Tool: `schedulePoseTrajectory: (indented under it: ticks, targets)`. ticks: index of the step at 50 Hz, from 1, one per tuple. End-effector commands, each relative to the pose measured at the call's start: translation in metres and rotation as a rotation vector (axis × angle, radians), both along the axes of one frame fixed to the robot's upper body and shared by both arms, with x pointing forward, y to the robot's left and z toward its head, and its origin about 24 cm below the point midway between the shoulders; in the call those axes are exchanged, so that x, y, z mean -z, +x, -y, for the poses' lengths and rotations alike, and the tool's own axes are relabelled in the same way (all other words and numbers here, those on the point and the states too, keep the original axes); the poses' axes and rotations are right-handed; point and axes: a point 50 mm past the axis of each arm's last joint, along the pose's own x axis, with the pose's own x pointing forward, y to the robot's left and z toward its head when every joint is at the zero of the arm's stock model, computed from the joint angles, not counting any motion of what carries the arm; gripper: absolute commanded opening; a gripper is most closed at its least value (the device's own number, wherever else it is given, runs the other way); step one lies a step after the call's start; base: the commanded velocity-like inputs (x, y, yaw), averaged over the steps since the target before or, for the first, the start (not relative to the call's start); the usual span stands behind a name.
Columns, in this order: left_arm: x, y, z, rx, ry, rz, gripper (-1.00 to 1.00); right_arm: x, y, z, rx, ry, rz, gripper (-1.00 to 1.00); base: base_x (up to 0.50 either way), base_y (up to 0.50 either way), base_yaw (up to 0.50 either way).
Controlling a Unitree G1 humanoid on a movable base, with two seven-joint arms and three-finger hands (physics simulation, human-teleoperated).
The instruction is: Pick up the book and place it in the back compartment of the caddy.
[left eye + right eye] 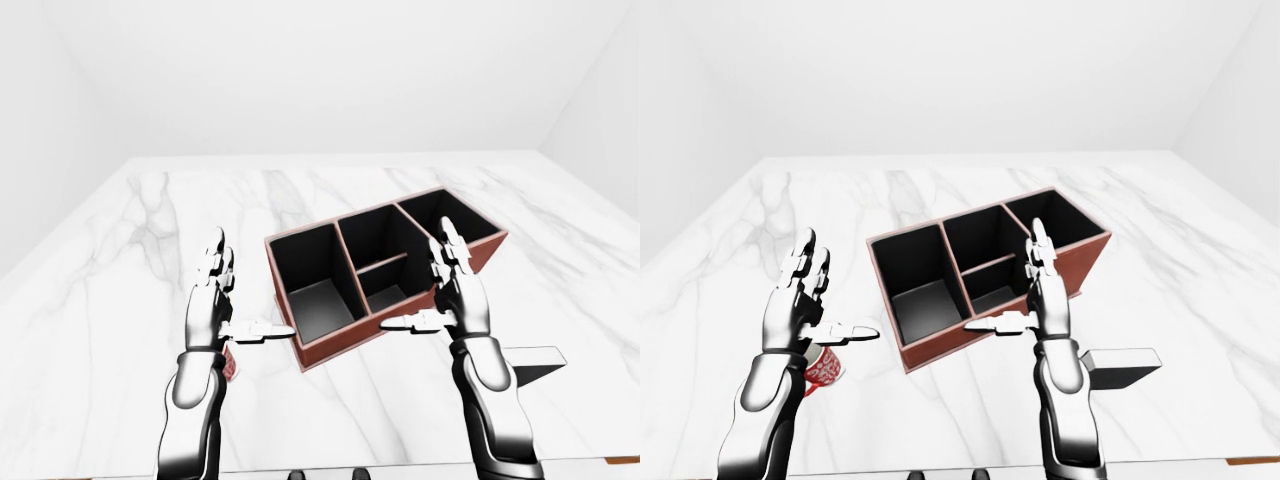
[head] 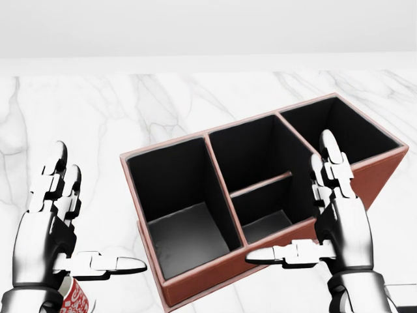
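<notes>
— What is lying under everything?
— The white marble table (image 1: 120,260) is carrying it all. On it the brown caddy (image 2: 365,179) is standing with its black compartments open upward.

— And the book?
— The book (image 1: 1122,365) is lying flat on the table, near the caddy, off its lower right corner in the right-eye view, apart from it.

— Your hands?
— I am holding my left hand (image 2: 49,225) up left of the caddy, fingers spread wide, gripping nothing. My right hand (image 2: 342,215) is hovering over the caddy's right part, equally wide and empty.

— Anything smaller?
— A red patterned mug (image 1: 823,366) is sitting left of the caddy, below my left hand.
</notes>
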Motion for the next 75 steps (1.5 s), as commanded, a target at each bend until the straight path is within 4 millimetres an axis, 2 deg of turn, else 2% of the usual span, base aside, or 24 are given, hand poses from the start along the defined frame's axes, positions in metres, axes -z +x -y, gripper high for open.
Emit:
schedulePoseTrajectory:
  ticks: [1, 11, 17, 26, 34, 39, 44, 59, 75]
  targets:
    - [0.000, 0.000, 0.000, -0.001, 0.000, -0.001, 1.00, 0.000, -0.002, -0.004, 0.023, -0.059, -0.004, 1.00, 0.00, 0.00, 0.00]
    - [0.000, -0.001, 0.000, 0.000, 0.000, 0.000, 1.00, 0.001, -0.006, -0.005, -0.052, 0.005, -0.004, 1.00, 0.06, 0.00, 0.00]
    - [0.000, -0.001, 0.001, 0.002, 0.001, -0.002, 1.00, 0.002, 0.000, -0.002, 0.036, -0.057, -0.009, 1.00, 0.42, 0.00, 0.00]
    - [0.000, 0.000, 0.001, 0.001, 0.001, -0.002, 1.00, -0.002, -0.004, -0.005, 0.017, -0.071, 0.006, 1.00, 0.00, 0.00, 0.00]
    - [0.001, -0.001, 0.001, 0.001, 0.000, -0.005, 1.00, -0.019, -0.009, -0.001, 0.032, -0.137, 0.074, 1.00, 0.00, 0.00, 0.00]
    - [0.001, 0.000, 0.000, 0.001, 0.001, -0.006, 1.00, -0.045, -0.016, 0.007, 0.054, -0.186, 0.186, 1.00, 0.00, 0.00, 0.00]
    - [0.001, 0.000, 0.000, 0.000, 0.001, -0.004, 1.00, -0.057, -0.018, 0.013, 0.074, -0.228, 0.233, 1.00, 0.00, 0.00, 0.00]
    - [0.000, 0.000, -0.001, -0.004, 0.001, -0.001, 1.00, -0.073, -0.019, 0.033, 0.133, -0.377, 0.270, 1.00, 0.00, 0.00, 0.00]
    - [-0.001, 0.000, -0.002, -0.006, 0.001, 0.003, 1.00, -0.070, -0.016, 0.048, 0.170, -0.495, 0.207, 1.00, 0.00, 0.00, 0.00]
